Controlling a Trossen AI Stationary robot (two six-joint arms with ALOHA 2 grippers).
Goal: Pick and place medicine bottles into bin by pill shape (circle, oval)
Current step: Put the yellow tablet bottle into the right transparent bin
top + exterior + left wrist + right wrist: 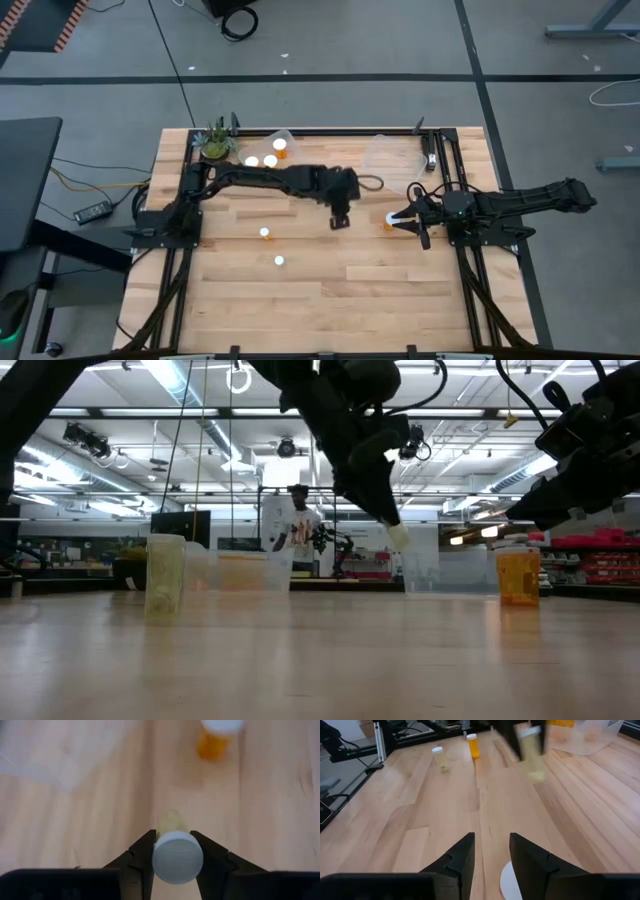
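Note:
My left gripper (338,222) hangs over the table's middle, shut on a pale yellow medicine bottle (170,822) with a white cap. My right gripper (402,221) rests at the right, its fingers a little apart with nothing between them (491,845). An orange bottle (388,221) stands upright just in front of it. Two more bottles (265,233) (279,261) stand upright on the wood toward the near left. Several bottles (270,158) lie in a clear bin (288,135) at the far left. My left gripper pinches the bottle's round white cap (161,861) between its two fingers (142,855), one on each side. The fingers slant down from the left. The bottle's body points down past the fingertips, and the bottle (398,537) is lifted clear of the table.
A second clear bin (395,155) sits at the far right, behind the right gripper. A small potted plant (215,145) stands at the far left corner. Black rails (440,160) frame the table. Bare wood lies toward the near edge. A person shows in the room beyond.

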